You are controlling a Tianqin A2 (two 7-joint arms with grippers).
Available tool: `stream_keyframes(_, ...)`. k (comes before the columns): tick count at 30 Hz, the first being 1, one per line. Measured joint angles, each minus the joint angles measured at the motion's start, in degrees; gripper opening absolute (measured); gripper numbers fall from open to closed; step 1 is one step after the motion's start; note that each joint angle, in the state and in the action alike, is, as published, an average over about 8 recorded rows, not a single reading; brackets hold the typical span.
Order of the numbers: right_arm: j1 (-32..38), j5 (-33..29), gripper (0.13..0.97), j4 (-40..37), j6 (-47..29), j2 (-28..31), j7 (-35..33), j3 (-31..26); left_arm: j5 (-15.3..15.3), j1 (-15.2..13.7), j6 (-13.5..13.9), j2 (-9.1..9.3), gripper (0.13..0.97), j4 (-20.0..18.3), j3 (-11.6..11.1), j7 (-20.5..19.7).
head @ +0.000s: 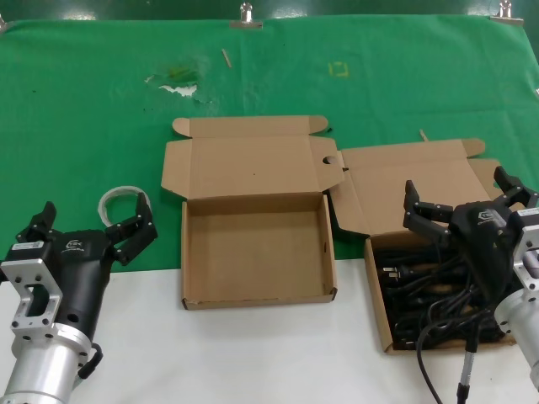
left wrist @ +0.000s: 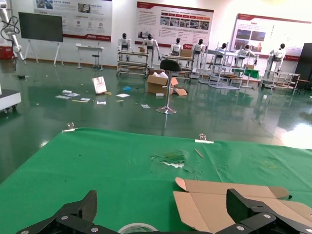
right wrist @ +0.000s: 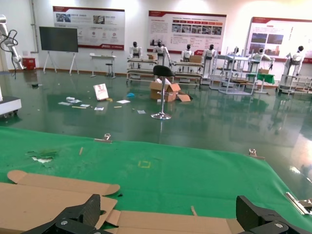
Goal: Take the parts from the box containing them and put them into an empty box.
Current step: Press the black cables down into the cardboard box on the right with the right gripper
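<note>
The box containing the parts lies open at the right, lid back. Several black bundled power cords fill its tray. My right gripper hovers open and empty over the tray's far part, above the cords. In the right wrist view, that gripper is open over the plain lid. The empty box lies open in the middle, with a dark speck on its lid. My left gripper is open and empty at the left, apart from both boxes. The left wrist view shows it with the empty box's lid beyond it.
A clear tape roll lies on the green cloth just beyond my left gripper; it also shows in the left wrist view. My right arm's own thick black cable hangs over the full box's front. White table surface runs along the front.
</note>
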Motion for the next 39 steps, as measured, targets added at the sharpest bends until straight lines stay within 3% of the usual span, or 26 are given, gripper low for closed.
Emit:
stream_keyframes(5,0.07,0.06,0.966,0.01,0.20,0.19,0.08,-0.33,0.00,0.00,0.00,0.00,0.932,0.00,0.00,0.02)
stream_keyframes(14,1.58,2.78,0.966,-0.25,3.49,4.15,0.89,-5.49,0.01,0.00,0.00,0.00,0.830,0.00,0.00,0.01)
stream_keyframes(19,4.09,3.84,0.966,-1.49,1.56,8.11,0.84,-7.83,0.01,0.00,0.00,0.00,0.726,0.00,0.01,0.01)
stream_keyframes(23,7.35,3.73,0.966,-3.24,-5.19,11.51,-1.54,-7.60,0.01,0.00,0.00,0.00,0.664,0.00,0.01,0.01)
stream_keyframes(29,16.30,4.29,0.966,-7.11,-18.84,18.52,-7.18,-9.33,0.01,0.00,0.00,0.01,0.502,0.00,0.01,0.01)
stream_keyframes(33,25.38,4.78,0.966,-9.73,-28.60,24.95,-9.96,-15.09,0.01,0.00,0.00,0.03,0.428,0.00,0.00,0.01)
stream_keyframes(39,40.44,5.13,0.966,-13.38,-43.60,33.14,-13.33,-28.73,0.01,0.00,0.00,0.05,0.305,0.00,0.00,0.01)
